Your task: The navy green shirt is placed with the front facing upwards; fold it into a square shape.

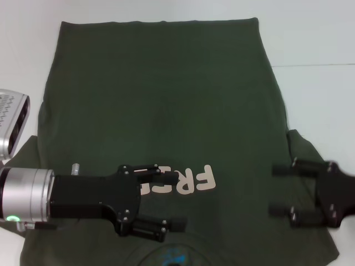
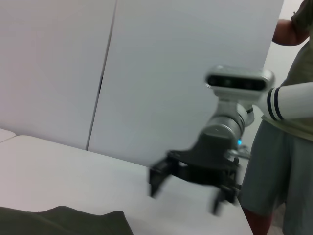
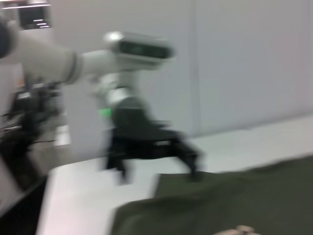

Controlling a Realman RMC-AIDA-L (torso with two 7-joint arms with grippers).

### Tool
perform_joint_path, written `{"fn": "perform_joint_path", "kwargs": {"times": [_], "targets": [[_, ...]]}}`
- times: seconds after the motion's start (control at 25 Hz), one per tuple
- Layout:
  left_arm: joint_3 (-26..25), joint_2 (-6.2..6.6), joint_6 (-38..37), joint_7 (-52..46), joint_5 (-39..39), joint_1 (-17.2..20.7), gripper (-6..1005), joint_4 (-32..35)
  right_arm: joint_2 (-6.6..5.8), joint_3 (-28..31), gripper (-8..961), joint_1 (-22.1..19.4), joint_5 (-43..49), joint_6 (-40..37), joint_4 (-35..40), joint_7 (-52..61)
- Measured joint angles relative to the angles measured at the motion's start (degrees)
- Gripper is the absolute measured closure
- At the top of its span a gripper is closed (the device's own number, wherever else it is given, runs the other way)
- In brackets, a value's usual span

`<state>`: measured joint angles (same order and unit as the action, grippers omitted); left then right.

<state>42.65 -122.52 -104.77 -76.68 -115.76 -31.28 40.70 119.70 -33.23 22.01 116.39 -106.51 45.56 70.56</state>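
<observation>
The navy green shirt [image 1: 161, 94] lies flat on the white table [image 1: 316, 88], front up. Its pale letters [image 1: 197, 180] and blue print [image 1: 172, 257] are near the edge closest to me. My left gripper [image 1: 175, 199] hovers over the shirt's near left part, open, fingers pointing toward the letters and partly covering them. My right gripper [image 1: 273, 190] is open at the shirt's near right side, over the sleeve area [image 1: 304, 149], fingers pointing inward. The left wrist view shows the right gripper [image 2: 188, 188] open above the table beyond a shirt edge [image 2: 63, 220]. The right wrist view shows the left gripper [image 3: 156, 169] open by the shirt [image 3: 220, 205].
Bare white table surrounds the shirt on the far side and right. A person [image 2: 288, 147] in grey shorts stands beside the table behind my right arm. White wall panels [image 2: 146, 73] back the table.
</observation>
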Motion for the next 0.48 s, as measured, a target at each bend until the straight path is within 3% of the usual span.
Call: {"fn": "perform_joint_path", "kwargs": {"times": [0.24,0.48], "targets": [[0.0,0.00,1.2,0.1,0.1,-0.5,67,-1.3,-0.80,1.6,92,0.6,1.4,7.5,9.4,19.1],[0.1,-0.07,2.3,0.3,0.0,-1.7,67,-3.0,-1.42,2.6,94,0.6,9.1,9.2,19.1,31.1]]}}
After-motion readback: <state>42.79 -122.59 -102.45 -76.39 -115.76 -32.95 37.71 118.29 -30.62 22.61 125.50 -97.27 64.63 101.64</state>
